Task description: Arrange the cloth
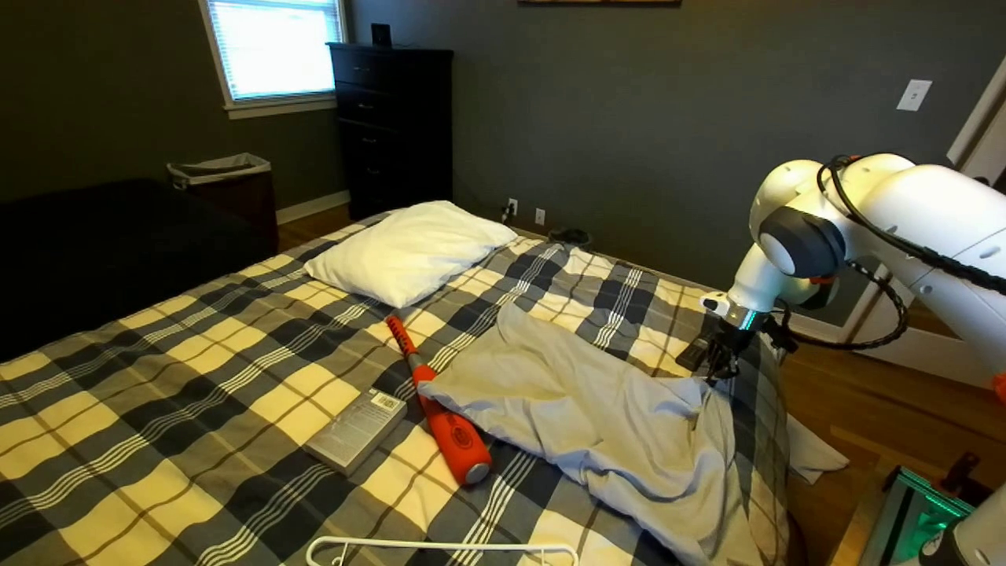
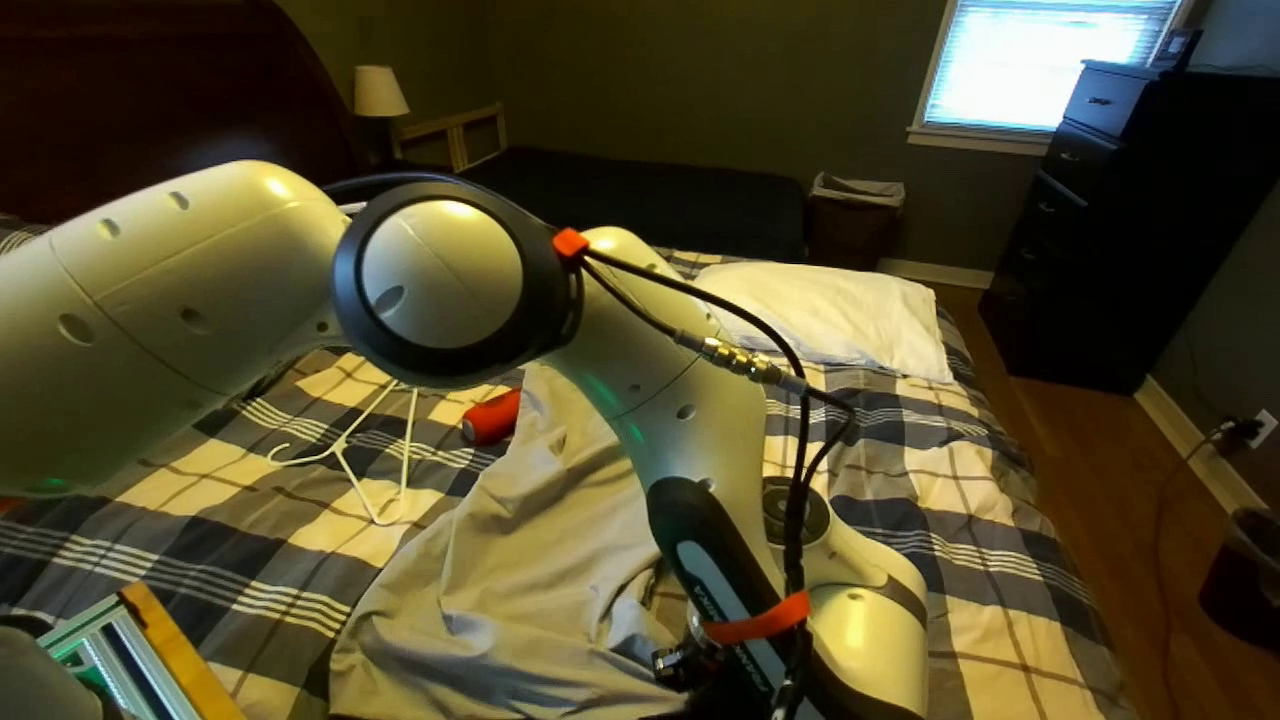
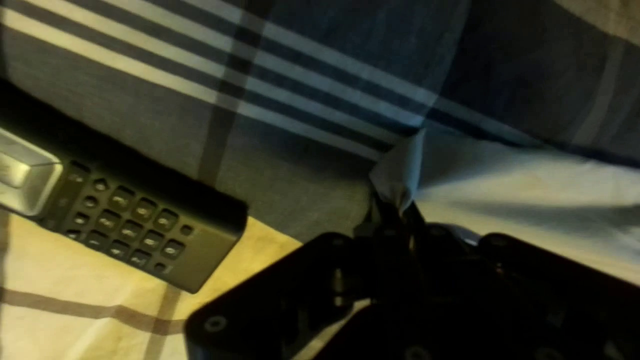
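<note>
Before me stretches a plaid bedspread (image 1: 196, 448) in dim light. On it, the robot gripper (image 3: 400, 207) is clamped on a pinched tip of the pale grey cloth (image 1: 566, 385), with a black keypad handset (image 3: 145, 220) just beside the gripper. From there the cloth runs outward, wrinkled, its far corner across a red bat (image 1: 456, 440); well beyond lies a white pillow (image 1: 409, 251). I'd judge the arranging partway: the cloth is spread, but smoothing and release seem left.

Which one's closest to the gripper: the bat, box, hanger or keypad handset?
The black keypad handset, right beside the gripper holding the cloth; the red bat, grey box and white hanger lie farther off.
</note>
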